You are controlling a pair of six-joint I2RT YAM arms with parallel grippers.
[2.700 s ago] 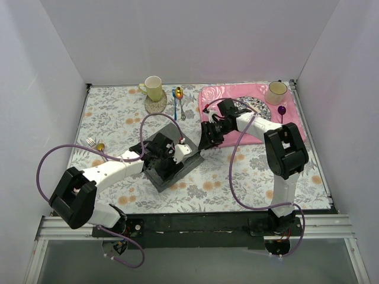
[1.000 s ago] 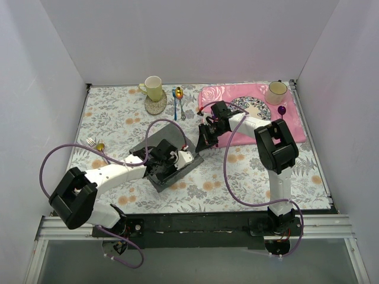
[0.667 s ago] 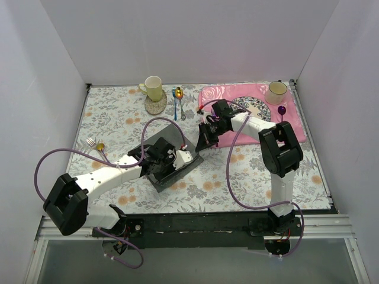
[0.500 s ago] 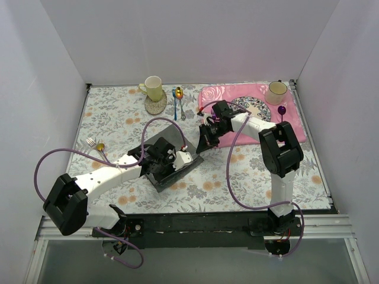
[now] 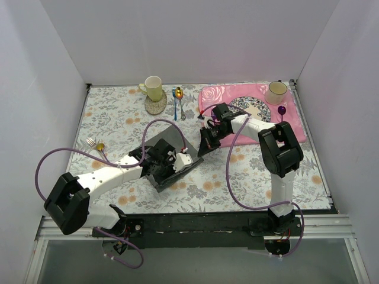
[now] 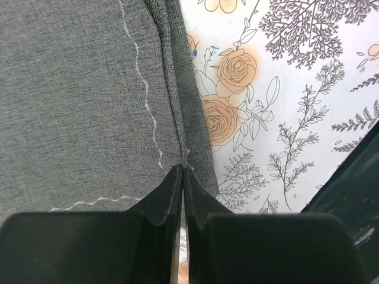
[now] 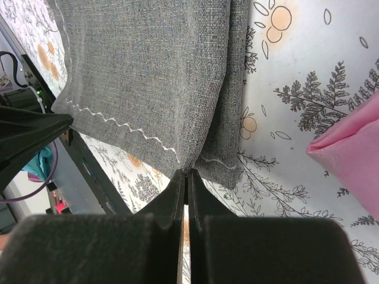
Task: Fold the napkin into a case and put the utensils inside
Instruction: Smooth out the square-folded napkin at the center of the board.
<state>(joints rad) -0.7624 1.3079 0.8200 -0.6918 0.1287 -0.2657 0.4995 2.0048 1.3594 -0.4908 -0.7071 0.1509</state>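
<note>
Grey napkin (image 6: 77, 89) is pinched by left tool (image 6: 182, 175) and right tool (image 7: 186, 176). White zigzag stitching (image 6: 155, 121) shows in wrist views only.

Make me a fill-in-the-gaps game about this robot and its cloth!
1. The left pincer and the right pincer are both pinching the ____ napkin.
2. The plate lies on the ____ placemat.
3. The yellow cup stands on a round ____.
Missing words: grey, pink, coaster.
</note>
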